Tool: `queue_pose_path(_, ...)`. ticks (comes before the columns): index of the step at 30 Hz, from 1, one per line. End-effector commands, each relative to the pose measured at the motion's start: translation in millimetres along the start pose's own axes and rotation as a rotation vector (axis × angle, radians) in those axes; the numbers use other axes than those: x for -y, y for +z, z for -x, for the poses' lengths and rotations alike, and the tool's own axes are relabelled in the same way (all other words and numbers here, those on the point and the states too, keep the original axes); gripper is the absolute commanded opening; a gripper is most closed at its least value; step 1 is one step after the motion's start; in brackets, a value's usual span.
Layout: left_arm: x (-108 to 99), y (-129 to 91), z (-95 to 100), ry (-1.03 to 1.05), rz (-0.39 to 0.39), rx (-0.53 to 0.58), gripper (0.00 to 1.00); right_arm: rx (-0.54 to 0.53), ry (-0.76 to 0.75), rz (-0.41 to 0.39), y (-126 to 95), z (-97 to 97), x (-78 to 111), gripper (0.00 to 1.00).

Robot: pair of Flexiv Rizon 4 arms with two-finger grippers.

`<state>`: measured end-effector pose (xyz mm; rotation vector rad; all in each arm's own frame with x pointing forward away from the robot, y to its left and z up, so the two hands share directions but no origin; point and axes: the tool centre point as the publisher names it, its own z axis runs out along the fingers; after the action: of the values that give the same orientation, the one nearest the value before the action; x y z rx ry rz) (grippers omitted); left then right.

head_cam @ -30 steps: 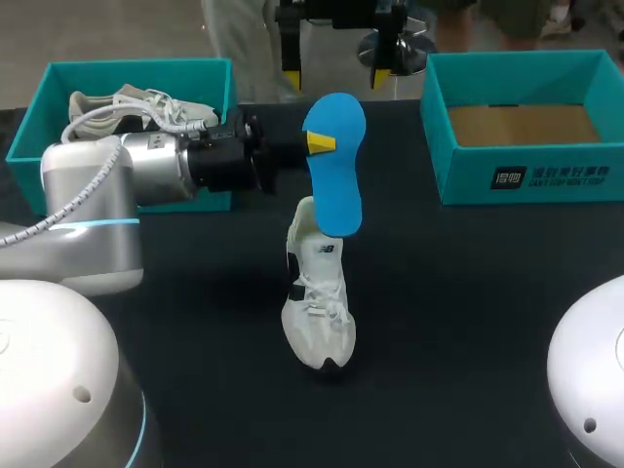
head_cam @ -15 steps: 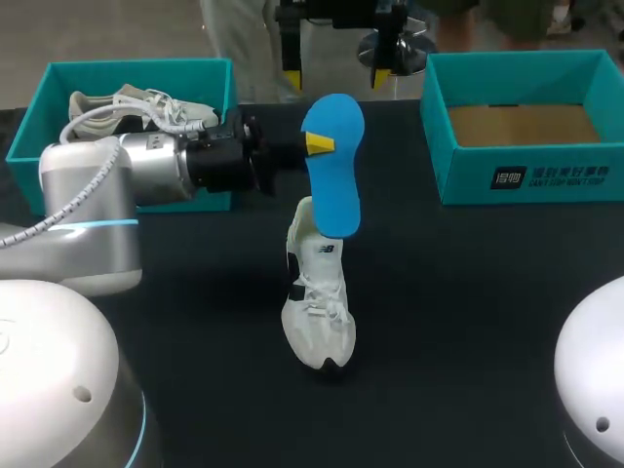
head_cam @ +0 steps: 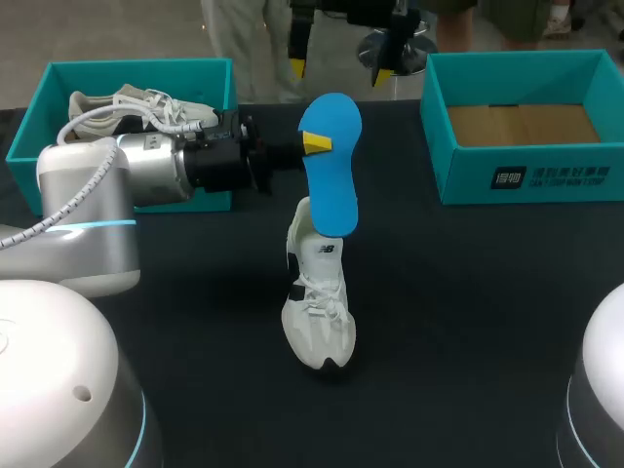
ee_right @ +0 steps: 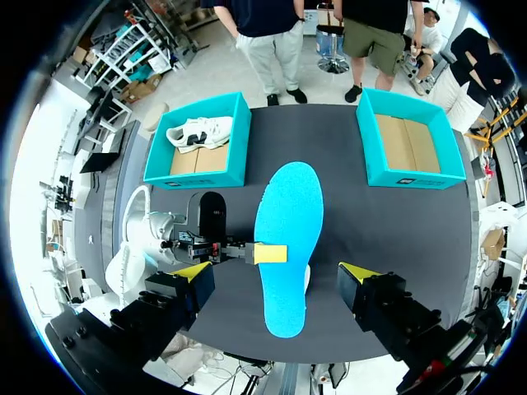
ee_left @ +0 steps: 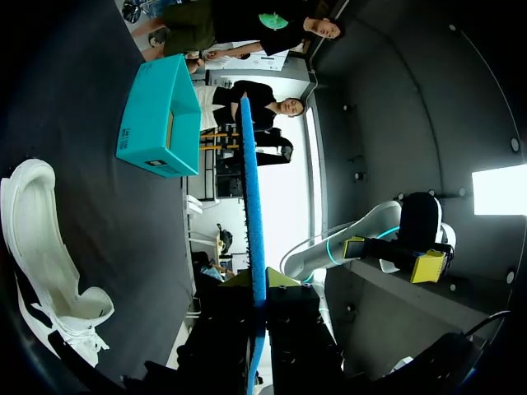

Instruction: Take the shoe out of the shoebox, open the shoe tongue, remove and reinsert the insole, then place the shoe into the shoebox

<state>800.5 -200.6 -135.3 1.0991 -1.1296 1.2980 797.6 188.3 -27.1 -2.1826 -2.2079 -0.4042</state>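
Pinching left claw (head_cam: pixel 316 143), thin blue insole (head_cam: pixel 331 195)

blue insole (head_cam: pixel 330 175), white shoe (head_cam: pixel 318 314), teal shoebox (head_cam: pixel 468 181)

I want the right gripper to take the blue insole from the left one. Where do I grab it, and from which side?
Probably the free long edge, opposite where the left gripper pinches it, coming in from the robot's right. The insole is a thin sheet held broad face up above the shoe, so the open right gripper needs one finger over and one under that edge.
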Motion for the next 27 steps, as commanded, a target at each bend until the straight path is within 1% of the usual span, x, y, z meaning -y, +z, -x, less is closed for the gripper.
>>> queue_pose_path(1,0,0,0.3,-0.001,-0.002,-0.001,0.00,-0.198,0.013,0.038,4,34.2,8.4,1.00)
queue_pose_path(7,2,0,-0.3,-0.003,-0.003,-0.004,0.00,-0.290,0.016,0.056,3,46.4,8.2,1.00)
queue_pose_path(12,4,-1,-0.1,-0.006,-0.007,-0.004,0.00,-0.405,0.008,0.057,3,54.5,6.4,1.00)
queue_pose_path(16,5,-3,-2.1,-0.007,-0.009,-0.007,0.00,-0.526,-0.009,0.052,2,61.4,6.3,1.00)
queue_pose_path(17,5,-3,-2.8,-0.008,-0.010,-0.009,0.00,-0.539,-0.009,0.051,2,63.5,6.6,1.00)
queue_pose_path(22,7,-5,-4.5,-0.009,-0.013,-0.014,0.00,-0.658,-0.006,0.056,6,73.4,7.8,1.00)
queue_pose_path(27,7,-6,-5.9,-0.009,-0.014,-0.019,0.00,-0.736,0.011,0.049,12,81.2,7.7,1.00)
